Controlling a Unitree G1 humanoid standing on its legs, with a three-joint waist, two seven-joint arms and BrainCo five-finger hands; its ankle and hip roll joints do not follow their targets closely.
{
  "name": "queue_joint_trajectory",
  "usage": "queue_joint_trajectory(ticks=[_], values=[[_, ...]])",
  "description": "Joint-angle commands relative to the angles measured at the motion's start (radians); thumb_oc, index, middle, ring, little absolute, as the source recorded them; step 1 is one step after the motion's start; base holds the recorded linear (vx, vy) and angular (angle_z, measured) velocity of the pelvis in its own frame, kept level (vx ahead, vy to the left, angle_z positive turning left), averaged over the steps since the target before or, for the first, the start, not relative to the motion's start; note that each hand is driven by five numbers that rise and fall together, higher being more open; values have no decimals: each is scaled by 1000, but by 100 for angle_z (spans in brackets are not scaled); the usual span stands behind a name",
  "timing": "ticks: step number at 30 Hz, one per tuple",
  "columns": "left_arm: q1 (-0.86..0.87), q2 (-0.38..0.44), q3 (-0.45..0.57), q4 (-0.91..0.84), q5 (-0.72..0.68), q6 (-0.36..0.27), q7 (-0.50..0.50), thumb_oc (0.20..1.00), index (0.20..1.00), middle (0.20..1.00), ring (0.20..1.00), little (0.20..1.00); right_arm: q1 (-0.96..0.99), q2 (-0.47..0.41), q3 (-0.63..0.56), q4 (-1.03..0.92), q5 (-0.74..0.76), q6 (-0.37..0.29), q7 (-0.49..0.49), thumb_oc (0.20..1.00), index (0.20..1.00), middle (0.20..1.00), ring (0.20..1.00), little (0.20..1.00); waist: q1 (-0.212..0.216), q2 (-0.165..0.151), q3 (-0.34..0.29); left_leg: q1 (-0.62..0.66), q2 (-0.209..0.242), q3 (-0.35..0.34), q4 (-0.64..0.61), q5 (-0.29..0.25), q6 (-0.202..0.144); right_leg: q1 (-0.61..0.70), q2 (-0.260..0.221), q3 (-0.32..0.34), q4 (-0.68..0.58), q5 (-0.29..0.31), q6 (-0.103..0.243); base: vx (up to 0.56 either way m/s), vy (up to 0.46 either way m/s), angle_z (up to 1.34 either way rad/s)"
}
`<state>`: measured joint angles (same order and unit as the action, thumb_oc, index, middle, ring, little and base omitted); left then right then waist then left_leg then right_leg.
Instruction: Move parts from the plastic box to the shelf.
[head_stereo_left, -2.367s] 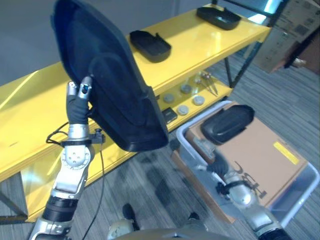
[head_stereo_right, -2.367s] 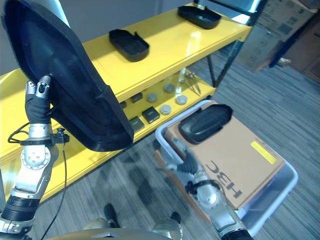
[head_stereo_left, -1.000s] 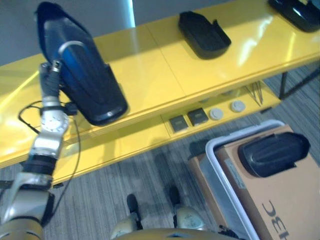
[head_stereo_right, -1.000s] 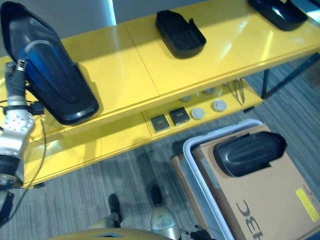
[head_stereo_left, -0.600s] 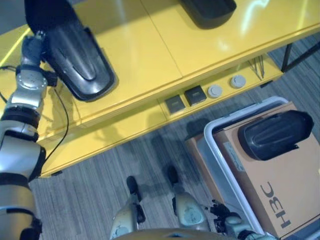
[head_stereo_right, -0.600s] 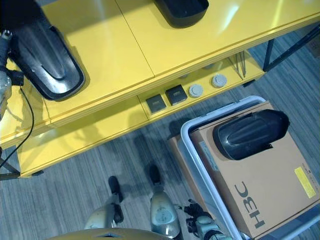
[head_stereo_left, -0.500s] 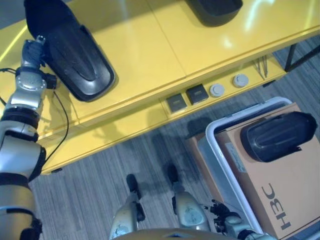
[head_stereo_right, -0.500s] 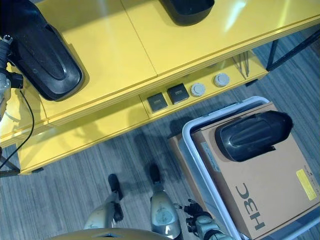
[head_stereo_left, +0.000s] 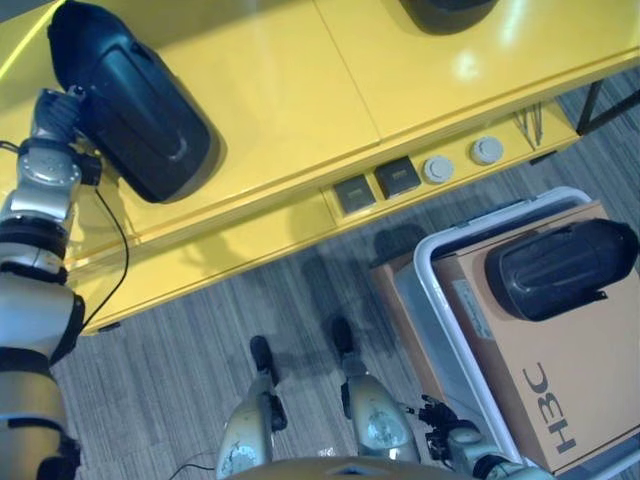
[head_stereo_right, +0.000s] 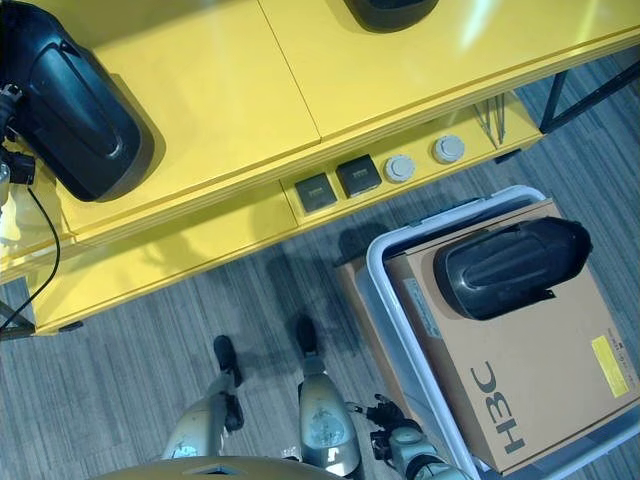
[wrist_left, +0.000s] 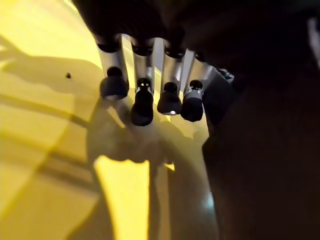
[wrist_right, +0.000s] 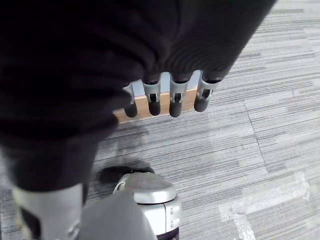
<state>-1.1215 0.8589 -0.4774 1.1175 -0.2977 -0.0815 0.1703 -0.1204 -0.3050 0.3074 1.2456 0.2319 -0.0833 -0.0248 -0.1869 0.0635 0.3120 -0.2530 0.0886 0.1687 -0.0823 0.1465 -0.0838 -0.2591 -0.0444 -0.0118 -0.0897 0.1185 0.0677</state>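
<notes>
A large black moulded part (head_stereo_left: 135, 105) lies flat on the top of the yellow shelf (head_stereo_left: 290, 90), at its left end. My left hand (head_stereo_left: 57, 112) rests at that part's left edge. In the left wrist view its fingers (wrist_left: 144, 102) are over the yellow surface, still closed on the black part's edge. A second black part (head_stereo_left: 560, 268) lies on a cardboard carton inside the plastic box (head_stereo_left: 428, 300) on the floor. My right hand (wrist_right: 170, 102) hangs low over the carpet, fingers relaxed and holding nothing.
Another black part (head_stereo_right: 390, 10) sits further along the shelf top. The lower shelf holds two square black pieces (head_stereo_left: 375, 185), two round discs (head_stereo_left: 460, 160) and thin metal tools (head_stereo_left: 530, 120). Grey carpet lies between the shelf and the box.
The left hand has lowered the big black part from upright to flat on the shelf top. The right hand has dropped away from the box. The camera has tilted down.
</notes>
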Motion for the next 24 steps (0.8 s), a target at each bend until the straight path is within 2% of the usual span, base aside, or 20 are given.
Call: queue_joint_trajectory(ticks=[1, 7, 14, 15, 16, 17, 18, 24], values=[[-102, 35, -49, 49, 75, -21, 7, 200, 200, 200, 200, 200, 3, 17, 16, 16, 52, 4, 13, 1000, 1000, 1000, 1000, 1000, -16, -16, -8, 77, 45, -43, -5, -53, -55, -19, -74, -22, 2, 30, 92, -21, 3, -7], [-108, 36, -63, 57, 127, -14, 21, 200, 200, 200, 200, 200, 12, 23, -30, 27, 135, 2, 21, 1000, 1000, 1000, 1000, 1000, -26, -19, -2, 72, 48, -32, -5, -52, -57, -34, -72, -12, 2, 35, 91, -2, -1, -5], [-132, 35, -81, 93, 168, -4, 29, 200, 200, 200, 200, 200, 15, 19, -16, 23, 135, -2, 26, 1000, 1000, 1000, 1000, 1000, -32, -18, -7, 72, 52, -24, -5, -52, -59, -37, -68, -1, 2, 33, 90, 3, -4, -2], [-140, 34, -81, 100, 176, -2, 36, 561, 561, 561, 561, 561, 16, 19, -14, 24, 133, -2, 25, 1000, 1000, 1000, 1000, 1000, -34, -18, -8, 73, 53, -22, -5, -52, -60, -38, -66, 1, 2, 33, 90, 0, 0, 0], [-142, 29, -83, 79, 194, -6, 53, 636, 636, 636, 636, 636, 18, 19, -16, 18, 138, -7, 21, 1000, 1000, 1000, 1000, 1000, -35, -19, -7, 72, 53, -22, -5, -53, -60, -39, -65, 1, 2, 32, 89, -1, -17, -4], [-140, 29, -85, 63, 210, -7, 62, 944, 944, 944, 944, 944, 20, 17, -19, 14, 140, -10, 18, 1000, 1000, 1000, 1000, 1000, -35, -19, -7, 72, 53, -21, -5, -53, -61, -41, -65, 1, 2, 33, 88, -6, -10, -4], [-137, 33, -84, 58, 216, -8, 66, 1000, 1000, 1000, 1000, 1000, 21, 16, -23, 12, 145, -11, 17, 1000, 1000, 1000, 1000, 1000, -35, -19, -8, 71, 53, -20, -5, -53, -61, -42, -64, 2, 2, 33, 88, 0, 0, 0], [-89, 53, -53, 32, 243, -18, 101, 1000, 1000, 1000, 1000, 1000, 44, 17, -43, 4, 166, -20, 18, 1000, 1000, 1000, 1000, 1000, -42, -23, -21, 73, 57, -10, -5, -56, -63, -44, -60, 8, 2, 33, 85, 0, 0, 0]])
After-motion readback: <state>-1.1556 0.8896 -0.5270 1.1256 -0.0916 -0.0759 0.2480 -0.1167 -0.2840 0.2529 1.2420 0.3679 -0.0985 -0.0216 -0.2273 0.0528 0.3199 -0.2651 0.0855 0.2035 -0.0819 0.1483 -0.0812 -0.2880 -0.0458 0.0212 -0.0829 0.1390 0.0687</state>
